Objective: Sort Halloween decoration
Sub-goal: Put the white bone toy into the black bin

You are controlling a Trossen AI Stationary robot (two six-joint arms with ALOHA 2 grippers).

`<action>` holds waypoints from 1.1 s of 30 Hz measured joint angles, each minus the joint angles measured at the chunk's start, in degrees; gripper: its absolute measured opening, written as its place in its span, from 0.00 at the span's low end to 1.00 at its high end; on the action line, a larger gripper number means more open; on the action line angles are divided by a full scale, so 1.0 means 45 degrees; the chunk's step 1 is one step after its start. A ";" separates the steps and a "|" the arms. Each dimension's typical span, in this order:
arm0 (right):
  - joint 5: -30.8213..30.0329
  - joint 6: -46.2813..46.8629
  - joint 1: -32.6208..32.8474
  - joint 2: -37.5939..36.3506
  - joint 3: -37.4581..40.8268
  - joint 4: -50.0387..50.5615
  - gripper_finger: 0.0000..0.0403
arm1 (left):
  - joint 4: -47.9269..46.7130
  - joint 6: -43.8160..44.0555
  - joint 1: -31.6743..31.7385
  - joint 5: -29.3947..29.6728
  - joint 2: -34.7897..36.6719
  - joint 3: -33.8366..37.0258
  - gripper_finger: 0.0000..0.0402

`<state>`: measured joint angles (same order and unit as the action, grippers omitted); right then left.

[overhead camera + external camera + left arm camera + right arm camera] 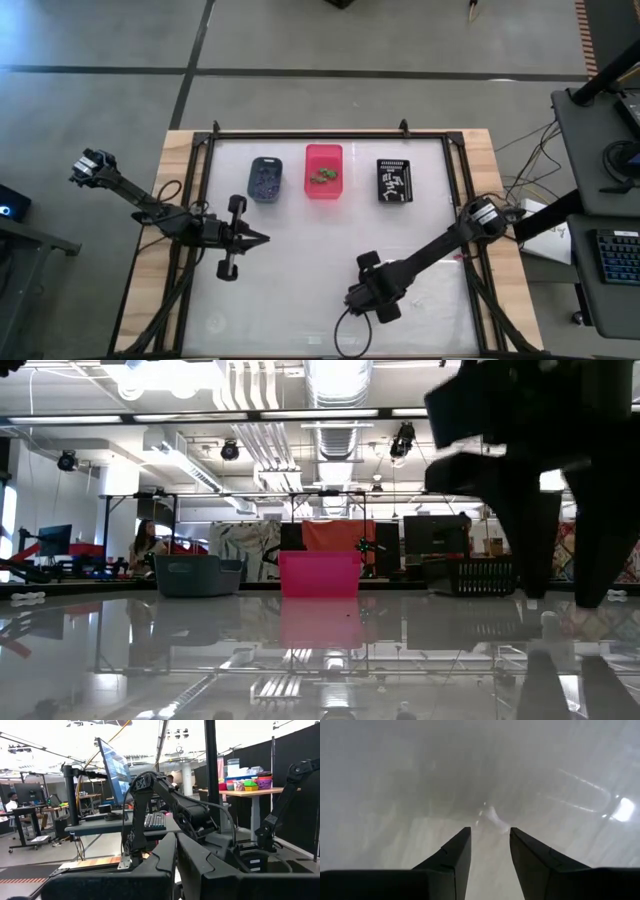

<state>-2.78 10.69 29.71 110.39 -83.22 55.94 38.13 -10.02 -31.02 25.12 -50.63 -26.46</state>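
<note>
Halloween decoration: a small pale trinket (490, 814) lies on the white surface (300, 260) just ahead of the right tool (490, 845).

The right tool, low over the near part of the surface, has its two fingers spread with nothing between them; the pale piece sits straight out beyond the gap, slightly off the tips, so a short push forward and down looks like what the pick-up needs. Its shape and long axis are too blurred to make out. The left tool (258, 239) is clenched empty, waiting at the left side, farther from the piece. Across the surface stand three bins: blue-grey (265, 179) with purple bits, pink (324, 171) with green bits (322, 177), black (395, 181) with white bits. From above, the right arm hides the piece.
</note>
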 joint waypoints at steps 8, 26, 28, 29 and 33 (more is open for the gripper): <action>-0.0081 -0.1243 0.0006 0.0815 -0.0022 -0.0308 0.26 | 0.0000 -0.0018 0.0000 -0.0005 0.0000 0.0000 0.00; 0.0112 -0.1225 -0.0181 0.0594 0.0026 -0.0513 0.02 | -0.0003 0.0051 0.0000 -0.0007 -0.0016 0.0000 0.00; -0.0102 -0.0891 -0.0476 0.0221 0.0034 -0.0570 0.02 | 0.0004 0.0042 0.0000 -0.0010 -0.0078 0.0000 0.00; -0.0230 -0.0699 -0.0688 -0.0046 0.0034 -0.0547 0.02 | -0.0005 0.0029 0.0000 -0.0010 -0.0119 0.0000 0.00; -0.0801 -0.0115 -0.1746 -0.1156 0.0005 -0.0500 0.02 | 0.0118 -0.0019 0.0000 -0.0009 -0.0302 0.0000 0.00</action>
<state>-6.38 10.17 21.86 105.19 -83.20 53.69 38.66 -10.11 -31.03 25.08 -51.99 -26.46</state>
